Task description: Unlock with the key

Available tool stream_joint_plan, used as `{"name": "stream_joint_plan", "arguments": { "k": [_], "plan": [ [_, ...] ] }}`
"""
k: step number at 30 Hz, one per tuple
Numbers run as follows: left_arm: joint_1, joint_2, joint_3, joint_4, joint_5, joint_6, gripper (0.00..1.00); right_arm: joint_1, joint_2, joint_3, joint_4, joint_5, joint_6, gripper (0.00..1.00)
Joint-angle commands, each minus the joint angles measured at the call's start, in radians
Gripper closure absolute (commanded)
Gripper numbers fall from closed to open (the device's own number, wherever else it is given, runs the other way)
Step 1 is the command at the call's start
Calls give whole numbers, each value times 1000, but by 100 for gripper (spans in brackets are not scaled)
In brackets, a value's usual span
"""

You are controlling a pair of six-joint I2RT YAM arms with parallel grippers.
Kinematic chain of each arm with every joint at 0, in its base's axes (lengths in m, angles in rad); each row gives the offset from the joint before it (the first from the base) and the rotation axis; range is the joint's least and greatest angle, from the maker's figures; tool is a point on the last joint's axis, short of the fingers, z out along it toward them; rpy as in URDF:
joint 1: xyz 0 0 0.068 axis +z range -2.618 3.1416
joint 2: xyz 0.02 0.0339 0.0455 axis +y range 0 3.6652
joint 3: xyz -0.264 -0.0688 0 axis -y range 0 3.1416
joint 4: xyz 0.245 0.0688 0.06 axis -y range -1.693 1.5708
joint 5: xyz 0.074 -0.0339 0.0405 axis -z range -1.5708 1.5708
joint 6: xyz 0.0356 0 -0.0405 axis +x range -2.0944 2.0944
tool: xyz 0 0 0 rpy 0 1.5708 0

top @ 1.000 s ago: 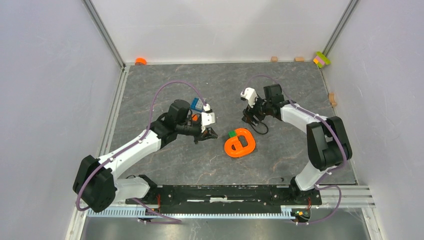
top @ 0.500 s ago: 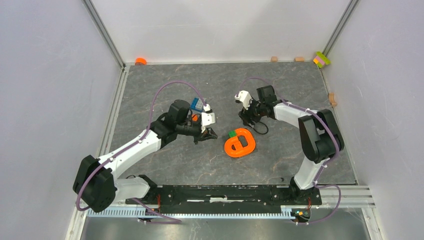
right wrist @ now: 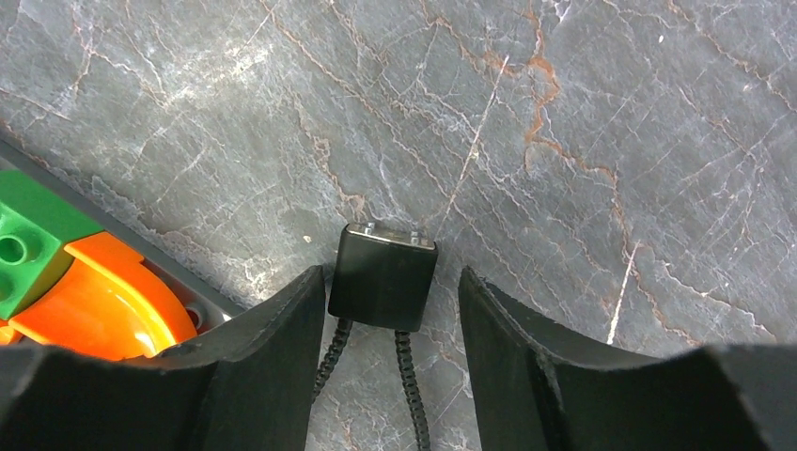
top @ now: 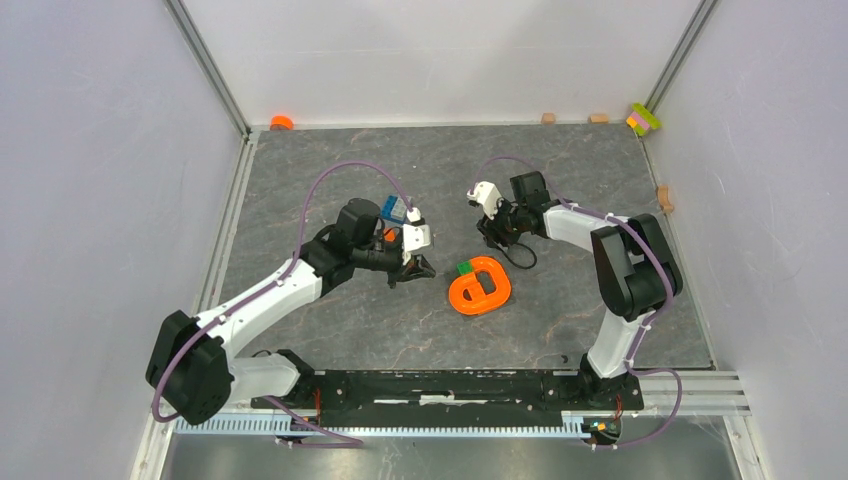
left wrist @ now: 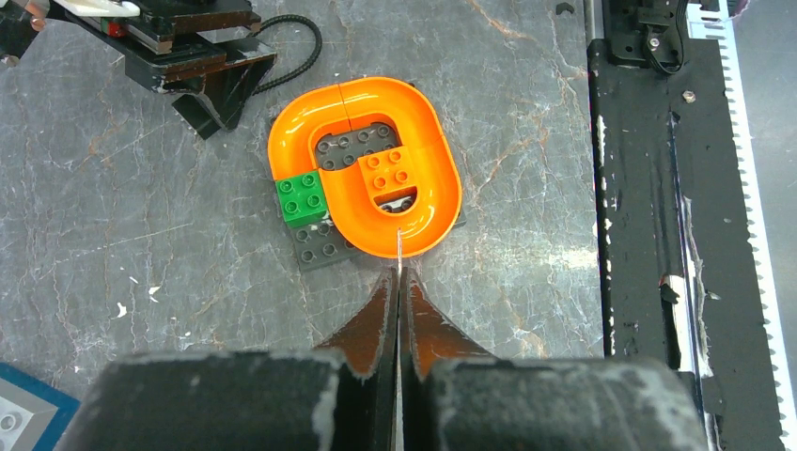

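Now my left gripper point(left wrist: 399, 274) clamps the key point(left wrist: 398, 250); my right gripper point(right wrist: 390, 279) stands parted astride the lock point(right wrist: 383, 256). Closing off-centre could skew it, I judge.

The left arm point(top: 270, 293) and right arm point(top: 583, 228) share white link shells and bulky black joint housings point(top: 188, 372). A thin purple cable point(top: 322, 190) loops along each. The left gripper point(left wrist: 398, 272) has matte black wedge fingers point(left wrist: 371, 324), scuffed pale at the roots, perhaps from wear.
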Motion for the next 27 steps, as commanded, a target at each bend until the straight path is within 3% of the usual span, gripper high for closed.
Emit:
{"name": "stream_joint_plan", "arguments": {
  "k": [1, 12, 25, 27],
  "plan": [
    [2, -39, 20, 5, 29, 19, 98, 1, 14, 32, 29, 2, 8, 41],
    [2, -63, 9, 46, -13, -62, 98, 0, 23, 34, 26, -1, 11, 47],
    [2, -54, 9, 62, -48, -98, 98, 1, 12, 59, -8, -25, 28, 97],
    [3, -39, 19, 58, -66, -118, 98, 1, -24, 57, -9, -55, 9, 100]
  ]
}}
